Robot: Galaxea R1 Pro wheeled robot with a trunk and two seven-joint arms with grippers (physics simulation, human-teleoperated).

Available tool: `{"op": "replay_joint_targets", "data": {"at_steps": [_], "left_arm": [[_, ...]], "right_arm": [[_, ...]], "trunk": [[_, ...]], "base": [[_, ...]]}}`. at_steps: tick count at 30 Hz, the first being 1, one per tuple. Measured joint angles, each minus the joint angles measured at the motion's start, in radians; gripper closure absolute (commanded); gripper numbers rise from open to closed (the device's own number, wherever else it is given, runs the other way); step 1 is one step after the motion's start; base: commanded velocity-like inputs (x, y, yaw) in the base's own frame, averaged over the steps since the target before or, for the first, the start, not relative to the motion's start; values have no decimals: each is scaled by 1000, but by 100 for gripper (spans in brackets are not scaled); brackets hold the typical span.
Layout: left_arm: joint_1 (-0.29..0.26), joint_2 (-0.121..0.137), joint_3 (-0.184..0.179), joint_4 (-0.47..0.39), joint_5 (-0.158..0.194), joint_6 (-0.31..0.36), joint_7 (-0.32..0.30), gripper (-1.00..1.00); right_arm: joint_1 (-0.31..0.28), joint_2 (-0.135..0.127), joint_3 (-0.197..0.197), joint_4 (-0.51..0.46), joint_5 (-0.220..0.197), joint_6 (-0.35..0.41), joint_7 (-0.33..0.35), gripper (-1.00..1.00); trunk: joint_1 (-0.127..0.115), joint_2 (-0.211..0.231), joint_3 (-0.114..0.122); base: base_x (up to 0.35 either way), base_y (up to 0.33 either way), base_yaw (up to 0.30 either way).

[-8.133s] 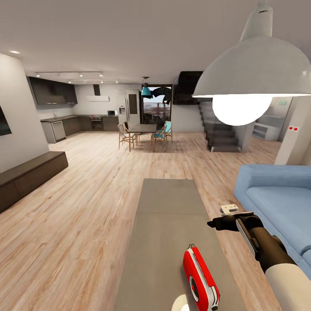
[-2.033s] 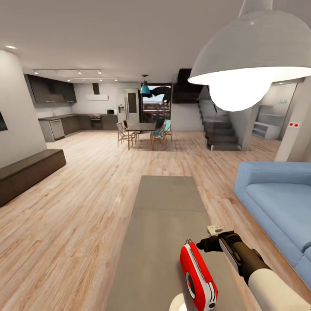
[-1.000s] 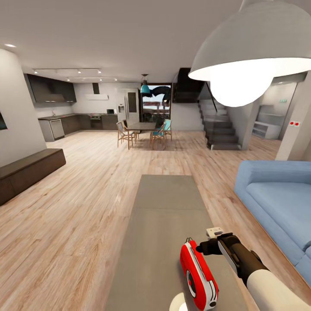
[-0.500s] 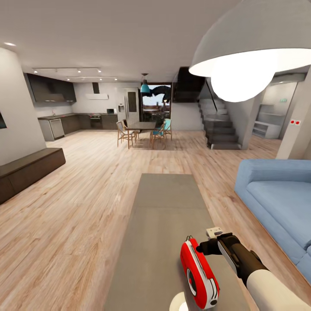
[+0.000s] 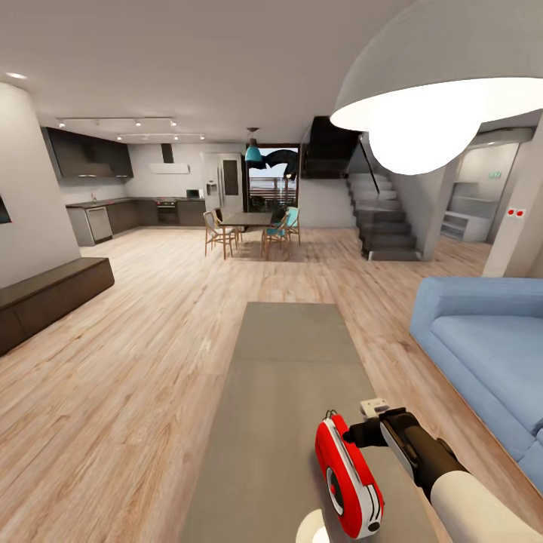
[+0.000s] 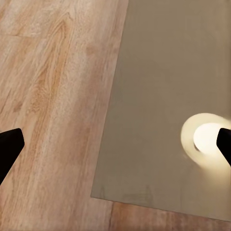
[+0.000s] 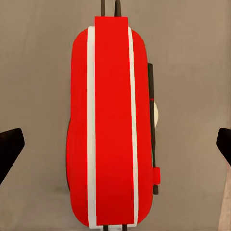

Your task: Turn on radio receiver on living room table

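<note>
The red radio receiver [image 5: 347, 475] stands on edge at the near end of the long grey table [image 5: 286, 362]. Its red front with the round dial faces left. My right gripper [image 5: 353, 435] hangs at the radio's far upper corner, right by the thin handle. In the right wrist view the radio [image 7: 113, 125] lies straight under the camera, with the right gripper [image 7: 115, 144] open and its dark fingertips [image 7: 9, 147] wide apart on either side. My left gripper [image 6: 115, 144] is open above the table's corner [image 6: 159, 96] and the plank floor.
A blue sofa [image 5: 483, 347] runs along the table's right side. A white dome lamp [image 5: 445, 68] hangs close overhead and casts a bright spot [image 6: 207, 137] on the table. A dark bench [image 5: 45, 298] stands left. The dining table [image 5: 249, 222], kitchen and stairs [image 5: 385, 226] are far back.
Over eight seconds my right gripper has come in from the table's right side to the radio's far upper corner. In the last half second nothing has visibly moved except a slight camera shift.
</note>
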Motion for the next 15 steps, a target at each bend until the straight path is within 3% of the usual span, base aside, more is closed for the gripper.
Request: {"op": "replay_joint_targets", "data": {"at_steps": [5, 15], "left_arm": [[0, 0, 0, 0, 0, 0, 0, -100], [0, 0, 0, 0, 0, 0, 0, -100]], "right_arm": [[0, 0, 0, 1, -1, 0, 1, -100], [0, 7, 1, 1, 0, 0, 2, -100]], "trunk": [[0, 0, 0], [38, -70, -31]], "base": [[0, 0, 0], [0, 0, 0]]}}
